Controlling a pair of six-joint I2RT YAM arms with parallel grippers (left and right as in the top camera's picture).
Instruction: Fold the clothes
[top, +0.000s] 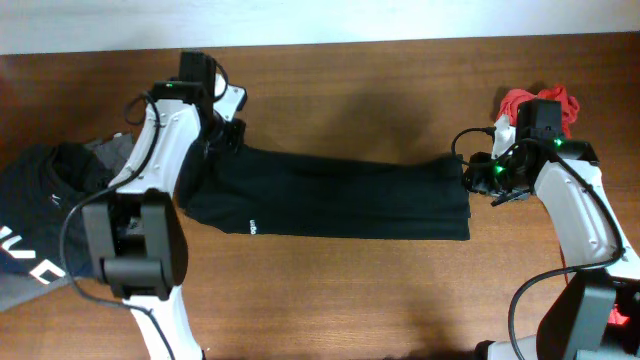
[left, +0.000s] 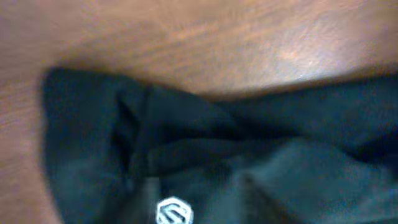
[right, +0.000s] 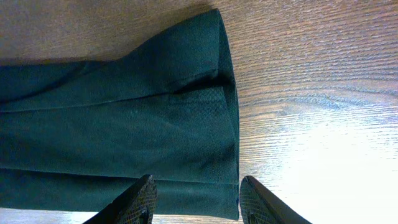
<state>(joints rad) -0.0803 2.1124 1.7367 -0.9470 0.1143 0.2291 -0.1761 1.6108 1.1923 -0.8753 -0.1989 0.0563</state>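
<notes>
A long black garment (top: 330, 195) lies stretched flat across the middle of the table, with a tiny white mark (top: 253, 226) near its front left edge. My left gripper (top: 226, 130) is at its far left end. The left wrist view is filled with blurred, bunched black fabric (left: 205, 155) and a small round white logo (left: 174, 213); my fingertips show there, dark and blurred, at the bottom edge. My right gripper (top: 482, 176) is at the garment's right end. In the right wrist view it is open (right: 198, 194), its fingers astride the hem (right: 230, 124) with nothing held.
A pile of other clothes (top: 40, 225), dark with white lettering and grey, lies at the left edge. A red cloth (top: 545, 100) lies at the back right behind my right arm. Bare wooden table (top: 350, 290) shows in front of the garment.
</notes>
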